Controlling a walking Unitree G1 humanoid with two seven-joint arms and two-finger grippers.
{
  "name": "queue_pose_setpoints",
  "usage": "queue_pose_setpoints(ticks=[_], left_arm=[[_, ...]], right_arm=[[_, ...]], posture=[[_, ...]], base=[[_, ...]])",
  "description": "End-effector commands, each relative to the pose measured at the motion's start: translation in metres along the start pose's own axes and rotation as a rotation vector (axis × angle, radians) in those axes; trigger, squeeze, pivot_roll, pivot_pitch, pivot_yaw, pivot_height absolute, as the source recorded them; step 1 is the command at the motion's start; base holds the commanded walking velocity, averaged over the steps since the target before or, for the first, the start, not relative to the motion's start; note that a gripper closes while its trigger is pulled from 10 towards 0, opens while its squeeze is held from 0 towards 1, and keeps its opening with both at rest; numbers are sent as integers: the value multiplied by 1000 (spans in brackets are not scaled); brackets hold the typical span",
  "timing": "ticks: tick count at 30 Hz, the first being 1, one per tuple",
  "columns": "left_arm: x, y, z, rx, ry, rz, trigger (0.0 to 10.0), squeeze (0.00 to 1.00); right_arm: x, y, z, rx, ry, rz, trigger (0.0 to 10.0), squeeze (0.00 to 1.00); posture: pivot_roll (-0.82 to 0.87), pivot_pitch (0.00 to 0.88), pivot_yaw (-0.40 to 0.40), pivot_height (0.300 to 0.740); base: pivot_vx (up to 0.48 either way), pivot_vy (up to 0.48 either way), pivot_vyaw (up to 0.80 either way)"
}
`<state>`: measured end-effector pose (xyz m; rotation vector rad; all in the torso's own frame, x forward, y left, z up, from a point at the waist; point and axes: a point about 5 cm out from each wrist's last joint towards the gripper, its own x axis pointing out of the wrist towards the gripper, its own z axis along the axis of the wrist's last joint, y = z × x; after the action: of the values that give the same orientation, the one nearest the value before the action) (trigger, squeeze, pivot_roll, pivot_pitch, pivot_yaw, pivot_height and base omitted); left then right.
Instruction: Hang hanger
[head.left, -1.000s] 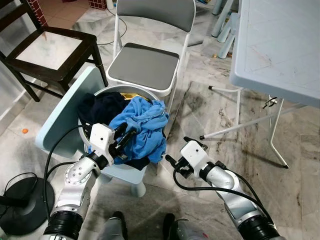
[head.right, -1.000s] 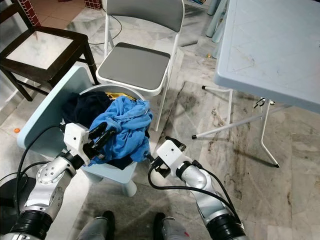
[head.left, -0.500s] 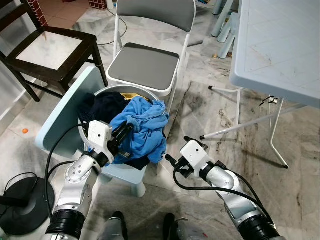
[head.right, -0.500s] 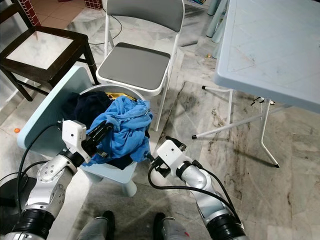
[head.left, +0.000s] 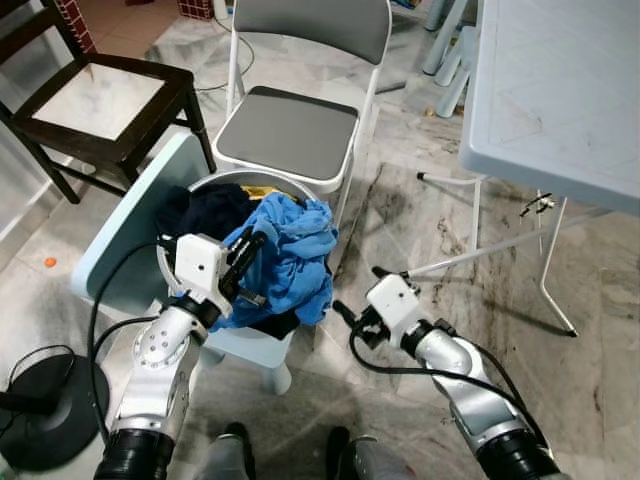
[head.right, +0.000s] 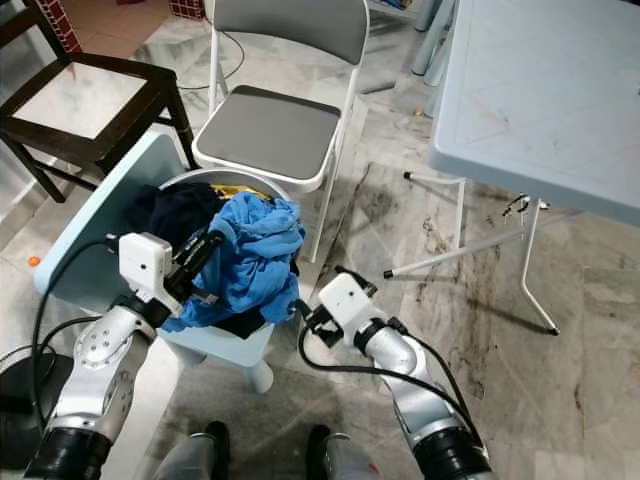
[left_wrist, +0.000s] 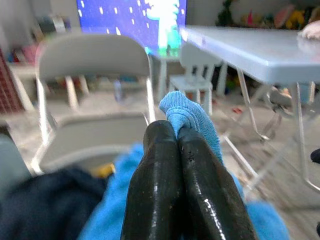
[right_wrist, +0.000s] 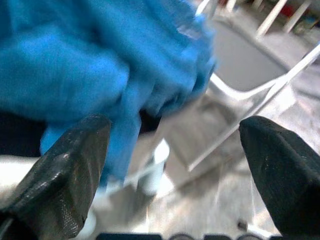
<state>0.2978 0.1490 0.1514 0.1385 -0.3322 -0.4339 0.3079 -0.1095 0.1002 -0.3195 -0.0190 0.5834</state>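
Pinching a raised fold of the blue garment (head.left: 295, 255) with the left gripper (head.left: 255, 240), both black fingers pressed together on the cloth, a tuft of blue poking out past the tips in the left wrist view. Resting mostly in the round white basket (head.left: 235, 177), heaped over a dark garment (head.left: 205, 212), with one side spilling over the basket's near rim and hanging down. Sitting under the basket, a small pale blue chair (head.left: 125, 235); standing just behind, a grey folding chair (head.left: 290, 125); off to the right, a pale blue table (head.left: 560, 90) over a marble floor (head.left: 420, 220). Hovering low beside the basket, the right gripper (head.left: 358, 290), fingers spread wide and gripping nothing, aimed at the hanging edge of the blue cloth and near it but not touching. Cannot tell whether a hanger lies among the clothes, so judging the blue garment as the thing in hand. Looks soft, light and limp: likely to sag, stretch and drape rather than keep any shape, and unlikely to break. Probably clings to the dark cloth beneath and may drag it along when raised. Best taken at a firm, bunched fold or at a seam such as collar or shoulder, not at a thin loose edge, which could slide out of smooth fingers. Calls for a second hold with the open right gripper on the hanging side, to spread the cloth between two points.
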Motion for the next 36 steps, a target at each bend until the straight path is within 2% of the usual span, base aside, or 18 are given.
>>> queue_pose_setpoints(ticks=[1,5,6,8,11,15,17,18,21,23,24,26,27,30,31,32,36], left_arm=[[-1,-2,14,55,-50,11,0,0],[-2,-3,36,127,-121,36,0,0],[-2,-3,36,127,-121,36,0,0],[0,-3,55,190,-181,43,0,0],[3,-3,63,202,-194,53,0,0],[-5,1,41,172,-96,97,0,0],[-8,1,34,152,-62,112,0,0],[-12,1,24,140,-17,126,0,0],[-18,4,9,137,51,142,0,0],[-21,5,-3,125,116,153,0,0],[-25,4,-12,127,161,141,0,0],[-26,1,-16,122,179,118,0,0],[-26,1,-17,122,186,112,745,0],[-30,-3,-21,109,212,117,8078,0],[-31,-2,-22,117,219,125,8078,0],[-32,-3,-24,122,231,124,10000,0],[-38,-6,-32,75,262,184,10000,0]], right_arm=[[-3,-4,4,33,-26,-8,10000,0],[2,-10,14,64,-73,-31,10000,0],[2,-10,14,64,-73,-31,10000,0],[7,-11,16,118,-97,-51,10000,0],[13,-10,21,171,-126,-62,10000,0],[19,-7,23,197,-122,-84,10000,0],[18,-6,22,208,-119,-82,10000,0],[17,-4,19,210,-111,-75,10000,0],[17,-2,16,206,-100,-66,10000,0],[17,-5,17,218,-109,-81,10000,0],[16,-10,21,267,-129,-110,10000,0],[17,-12,24,289,-140,-119,10000,0],[18,-13,25,286,-142,-120,10000,0],[17,-16,28,310,-160,-137,10000,0],[17,-17,28,315,-162,-142,10000,0],[16,-18,28,318,-162,-148,10000,0],[10,-22,26,360,-162,-244,10000,0]], posture=[[151,264,-76,740],[186,245,-84,740],[186,245,-84,740],[221,223,-79,740],[240,220,-80,740],[252,208,-100,740],[256,207,-108,740],[254,207,-110,740],[248,203,-104,740],[242,205,-101,740],[238,207,-101,740],[233,214,-99,740],[234,215,-97,740],[245,228,-97,740],[245,229,-97,740],[244,229,-98,740],[237,226,-117,740]], base=[[0,0,0],[0,0,0],[0,0,0],[0,0,0],[0,0,0],[0,0,0],[0,0,0],[0,0,0],[0,0,0],[0,0,0],[0,0,0],[0,0,0],[0,0,0],[0,0,0],[0,0,0],[0,0,0],[0,0,0]])
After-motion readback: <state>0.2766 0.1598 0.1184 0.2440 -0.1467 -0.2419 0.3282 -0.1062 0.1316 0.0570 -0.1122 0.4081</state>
